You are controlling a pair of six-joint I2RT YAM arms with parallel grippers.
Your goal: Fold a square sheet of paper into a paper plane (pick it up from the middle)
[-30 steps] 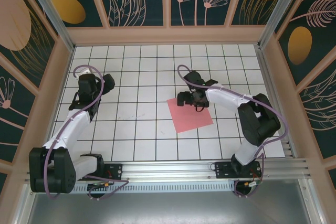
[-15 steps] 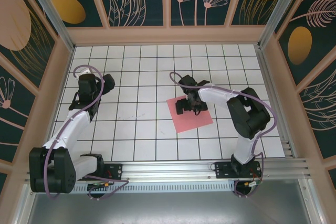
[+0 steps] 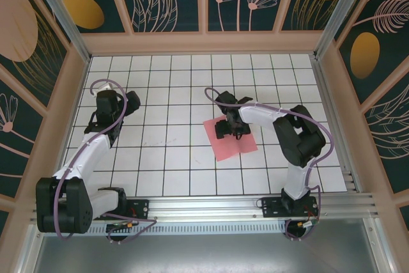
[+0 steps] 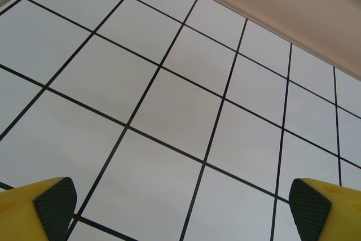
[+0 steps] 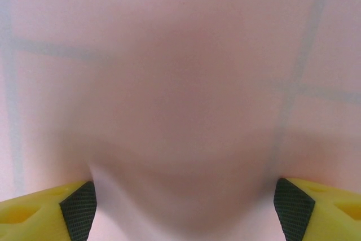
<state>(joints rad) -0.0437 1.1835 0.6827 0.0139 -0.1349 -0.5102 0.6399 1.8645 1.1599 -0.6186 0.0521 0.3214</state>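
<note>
The square sheet of paper [image 3: 235,146], salmon-pink, lies flat and unfolded on the white grid table, right of centre. My right gripper [image 3: 230,128] is lowered onto its far half. In the right wrist view the blurred pink sheet [image 5: 180,71] is very close, with grid lines showing through it. The gripper [image 5: 183,210] is open, its yellow fingertips [image 5: 76,210] wide apart and resting at the paper, which looks slightly humped between them. My left gripper [image 3: 130,101] hovers at the left and is open [image 4: 180,210] over bare tiles. The paper plane is out of view.
The white gridded table [image 3: 172,158] is boxed in by a tan wooden rim [image 3: 204,43] and patterned walls. That rim [image 4: 271,9] runs beyond the left gripper. A metal rail [image 3: 211,206] with both arm bases lines the near edge.
The right gripper moved slightly toward the near edge and down onto the sheet, and its jaws narrowed a little. The left arm has not moved.
</note>
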